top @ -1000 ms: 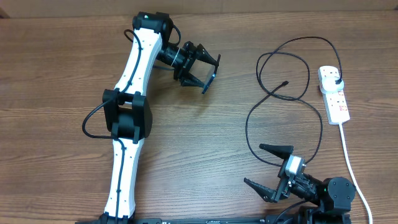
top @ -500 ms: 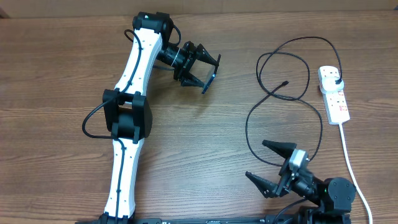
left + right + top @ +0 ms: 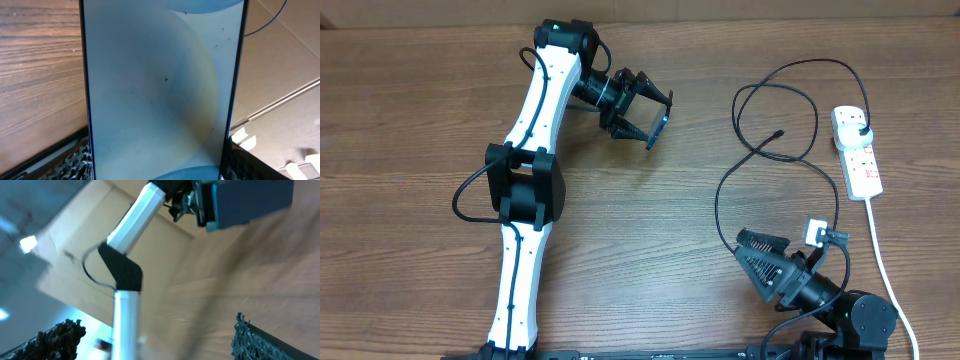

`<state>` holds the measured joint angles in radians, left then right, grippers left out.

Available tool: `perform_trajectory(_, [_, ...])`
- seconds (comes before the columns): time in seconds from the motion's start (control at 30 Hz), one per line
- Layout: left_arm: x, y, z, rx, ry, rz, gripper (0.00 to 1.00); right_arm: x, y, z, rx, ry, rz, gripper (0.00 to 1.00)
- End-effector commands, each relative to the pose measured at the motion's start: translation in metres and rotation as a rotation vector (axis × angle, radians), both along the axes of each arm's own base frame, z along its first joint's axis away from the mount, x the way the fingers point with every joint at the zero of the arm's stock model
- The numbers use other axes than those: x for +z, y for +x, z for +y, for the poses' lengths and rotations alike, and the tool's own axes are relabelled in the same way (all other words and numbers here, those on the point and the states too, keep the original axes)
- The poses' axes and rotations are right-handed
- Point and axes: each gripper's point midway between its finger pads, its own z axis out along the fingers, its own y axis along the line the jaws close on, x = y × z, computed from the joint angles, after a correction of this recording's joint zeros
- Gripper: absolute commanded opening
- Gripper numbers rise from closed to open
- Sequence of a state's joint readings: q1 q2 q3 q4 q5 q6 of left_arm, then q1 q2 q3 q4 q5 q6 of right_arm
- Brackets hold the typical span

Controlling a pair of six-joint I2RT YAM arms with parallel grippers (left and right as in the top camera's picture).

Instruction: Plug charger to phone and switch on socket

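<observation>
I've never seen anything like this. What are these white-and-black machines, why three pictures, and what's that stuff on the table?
These are two robot arms at a wooden table. One picture looks down from above; the other two come from small cameras on each wrist. The left arm grips a phone in its jaws, its blue screen filling that wrist's picture. The right arm has open, empty jaws. On the table lie a looping black charger cable, its tip free, and the white socket strip it plugs into.
</observation>
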<state>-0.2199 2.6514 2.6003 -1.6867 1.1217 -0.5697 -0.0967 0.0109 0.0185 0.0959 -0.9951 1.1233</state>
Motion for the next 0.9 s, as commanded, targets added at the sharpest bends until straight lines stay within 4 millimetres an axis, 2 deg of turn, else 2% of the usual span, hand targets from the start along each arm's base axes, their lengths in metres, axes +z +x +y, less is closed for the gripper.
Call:
perform_trajectory(0.0, [0.014,0.001,-0.005,0.023,-0.019,0.026,0.49,0.001,0.015,-0.013,-0.090,0.178,0.183,1.00])
perform_trajectory(0.1, [0.014,0.001,-0.005,0.024,-0.018,0.027,0.50,0.002,0.028,-0.027,-0.203,0.192,0.162,1.00])
perform_trajectory(0.17, [0.014,0.001,-0.005,0.024,-0.018,0.027,0.50,0.003,0.030,-0.030,-0.230,0.123,0.082,1.00])
perform_trajectory(0.33, [0.013,0.001,-0.005,0.024,-0.017,0.027,0.50,-0.021,0.034,-0.032,-0.264,-0.003,0.092,1.00])
perform_trajectory(0.4, [0.012,0.001,-0.005,0.023,-0.010,0.025,0.50,-0.023,0.037,-0.037,-0.298,-0.056,0.102,1.00])
perform_trajectory(0.7, [0.009,0.001,-0.003,0.021,0.008,0.021,0.50,0.019,0.062,-0.070,-0.482,-0.344,0.138,1.00])
perform_trajectory(0.87, [0.009,0.001,-0.003,0.020,0.012,0.020,0.50,0.036,0.087,-0.075,-0.462,-0.451,0.266,1.00])
